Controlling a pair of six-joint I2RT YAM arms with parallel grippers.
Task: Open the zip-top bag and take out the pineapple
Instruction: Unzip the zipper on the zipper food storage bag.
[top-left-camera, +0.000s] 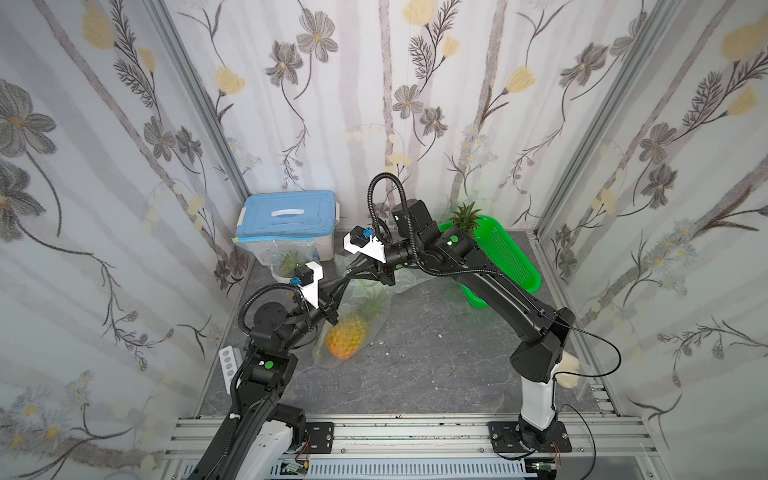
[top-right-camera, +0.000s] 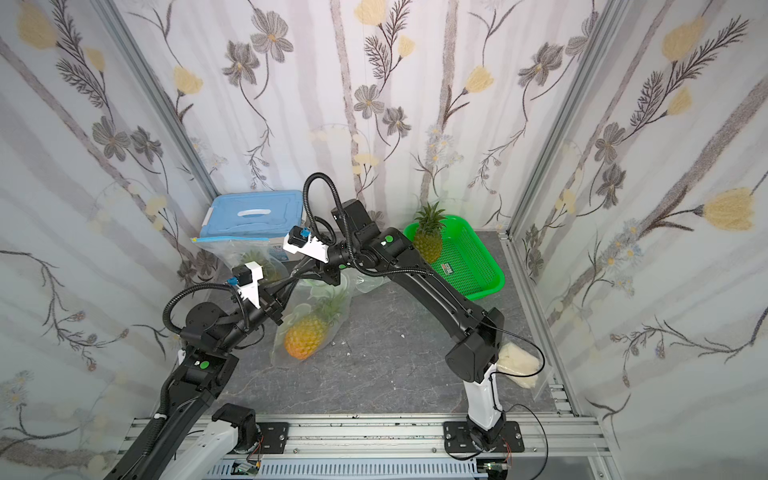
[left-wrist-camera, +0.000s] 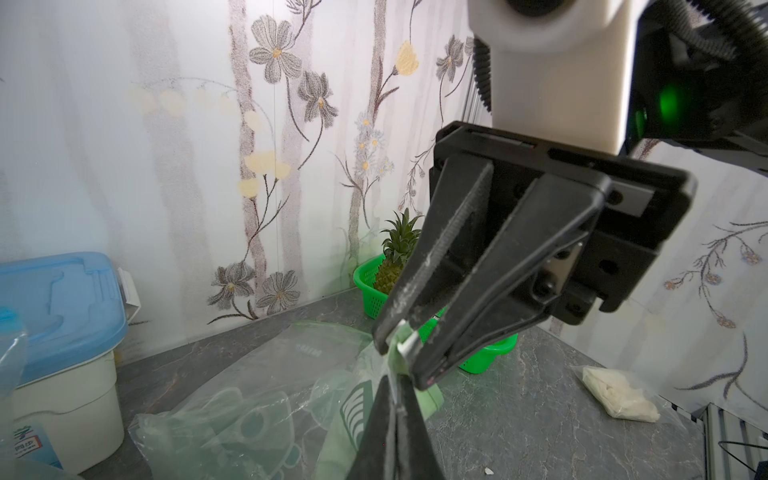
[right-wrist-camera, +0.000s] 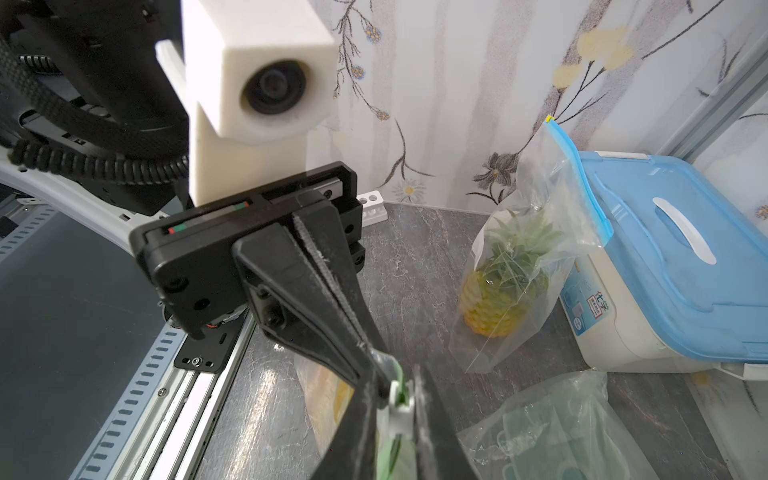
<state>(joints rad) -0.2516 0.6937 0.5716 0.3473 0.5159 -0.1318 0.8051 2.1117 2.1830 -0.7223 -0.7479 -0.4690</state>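
A clear zip-top bag (top-left-camera: 370, 316) lies in the middle of the table with a yellow pineapple (top-left-camera: 347, 334) inside, leaves pointing toward the back. Its green top edge (left-wrist-camera: 428, 399) is lifted to where both grippers meet. My left gripper (left-wrist-camera: 392, 380) is shut on that green edge. My right gripper (right-wrist-camera: 397, 386) is still part open around the white zipper slider (right-wrist-camera: 401, 401), right beside the left fingertips (right-wrist-camera: 372, 355). In both top views the two grippers (top-left-camera: 351, 271) (top-right-camera: 293, 272) meet tip to tip above the bag's mouth.
A second bagged pineapple (right-wrist-camera: 507, 291) leans on a blue-lidded box (top-left-camera: 286, 212) at the back left. A green basket (top-left-camera: 507, 257) at the back right holds a bare pineapple (top-right-camera: 428, 241). An empty printed bag (left-wrist-camera: 232, 415) lies flat nearby. A white pouch (top-right-camera: 517, 365) sits by the right arm's base.
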